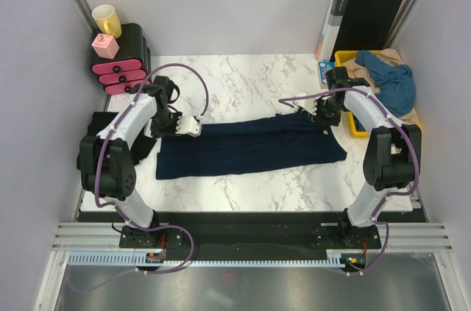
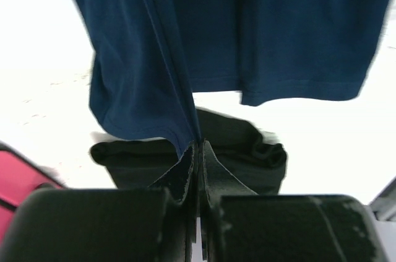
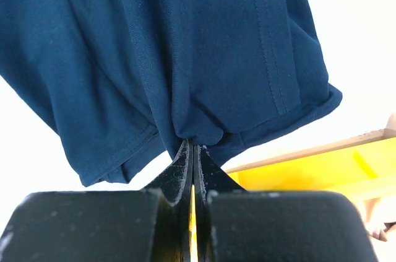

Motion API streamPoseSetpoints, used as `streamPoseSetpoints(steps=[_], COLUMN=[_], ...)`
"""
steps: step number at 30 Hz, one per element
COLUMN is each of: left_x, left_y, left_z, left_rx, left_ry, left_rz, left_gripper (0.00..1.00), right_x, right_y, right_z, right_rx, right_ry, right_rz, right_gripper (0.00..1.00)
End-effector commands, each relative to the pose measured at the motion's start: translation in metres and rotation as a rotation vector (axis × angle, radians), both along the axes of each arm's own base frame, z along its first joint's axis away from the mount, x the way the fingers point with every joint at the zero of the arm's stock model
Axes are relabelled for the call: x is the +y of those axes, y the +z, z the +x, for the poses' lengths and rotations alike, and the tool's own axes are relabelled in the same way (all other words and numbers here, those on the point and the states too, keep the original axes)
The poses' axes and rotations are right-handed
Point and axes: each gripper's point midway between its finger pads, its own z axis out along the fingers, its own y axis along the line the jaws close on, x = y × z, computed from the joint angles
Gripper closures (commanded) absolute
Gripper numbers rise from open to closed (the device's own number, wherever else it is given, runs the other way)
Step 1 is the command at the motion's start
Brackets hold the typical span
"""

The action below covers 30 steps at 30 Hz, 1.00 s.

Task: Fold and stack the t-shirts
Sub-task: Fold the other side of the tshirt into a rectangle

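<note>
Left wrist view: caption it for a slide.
Left gripper pinches the navy t-shirt by its edge; black garment on the white table behind.

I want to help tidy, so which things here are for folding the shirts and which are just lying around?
For the job:
- navy t-shirt, pinched by the left gripper and right gripper
- black shirt
- blue shirt

Just lying about:
- yellow mug
- pink drawers
- black folder
- yellow tray

Pale grey-lilac panel walls (image 1: 243,2) enclosed an evenly lit, white, grey-veined marble-patterned tabletop (image 1: 250,190) on three sides, with an aluminium rail (image 1: 81,237) along its near edge.
</note>
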Motion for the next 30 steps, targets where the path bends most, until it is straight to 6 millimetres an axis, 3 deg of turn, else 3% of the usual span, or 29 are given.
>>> streamPoseSetpoints(steps=[1,14,24,25,26,28,30], left_x=[0.006,0.001,-0.005,-0.005,-0.005,-0.006,-0.008], left_y=[-0.004,-0.030,-0.035,-0.035,-0.036,-0.035,-0.032], left_z=[-0.025,-0.051,-0.057,-0.058,-0.062,-0.068,-0.074], left_rx=[0.128,0.261,0.290,0.291,0.307,0.325,0.348], left_ry=[-0.019,-0.022,-0.036,-0.038,-0.041,-0.051,-0.058], left_rz=[0.033,0.058,0.061,0.066,0.068,0.065,0.058], left_gripper=[0.98,0.98,0.98,0.94,0.86,0.62,0.62], right_x=[-0.009,0.004,0.015,0.014,0.013,0.009,0.005], right_y=[0.023,0.000,-0.010,-0.011,-0.011,-0.012,-0.010], right_z=[0.000,-0.019,-0.026,-0.031,-0.034,-0.042,-0.045], right_rx=[-0.026,0.078,0.107,0.124,0.132,0.154,0.150], right_ry=[0.023,0.081,0.117,0.126,0.133,0.154,0.156], right_rz=[-0.037,-0.048,-0.060,-0.066,-0.077,-0.096,-0.112], right_gripper=[1.00,1.00,1.00,0.99,0.91,0.82,0.72])
